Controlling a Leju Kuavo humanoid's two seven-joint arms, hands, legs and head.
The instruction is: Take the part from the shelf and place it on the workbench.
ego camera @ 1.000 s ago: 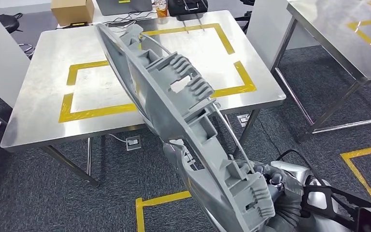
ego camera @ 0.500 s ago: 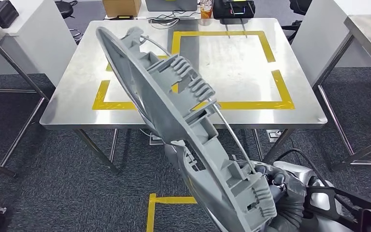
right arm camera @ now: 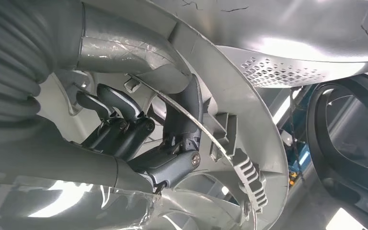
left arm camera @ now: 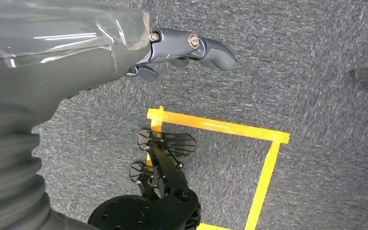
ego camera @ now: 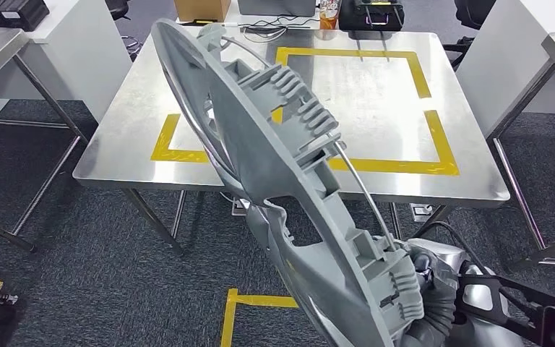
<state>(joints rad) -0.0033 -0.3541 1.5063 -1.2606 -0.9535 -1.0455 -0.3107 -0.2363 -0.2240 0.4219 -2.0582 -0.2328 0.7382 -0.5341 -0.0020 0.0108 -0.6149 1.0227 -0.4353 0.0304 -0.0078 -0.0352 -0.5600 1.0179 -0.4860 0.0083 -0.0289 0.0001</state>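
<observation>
- My right hand [ego camera: 423,300] is clamped on the low end of the part [ego camera: 274,166]; in the right wrist view my fingers [right arm camera: 124,115] hook through its ribbed inner frame, with the thumb pressed against a rib.
- My left hand [left arm camera: 187,48] hangs over the carpet, holding nothing, its fingers loosely curled and a little apart.
- The part is a long grey moulded shell. It slants up from my hand, and its far tip shows over the far left corner of the desk [ego camera: 470,184].
- I judge the carry nearly over and the set-down next.
- With one grip at the end of a long part, it could swing, so I should move slowly and keep my wrist firm.
- The yellow tape square [ego camera: 405,165] on the desk looks like the target. I would lower the far tip inside it first, lay the rest down flat, and let go only once the desk carries the weight.
</observation>
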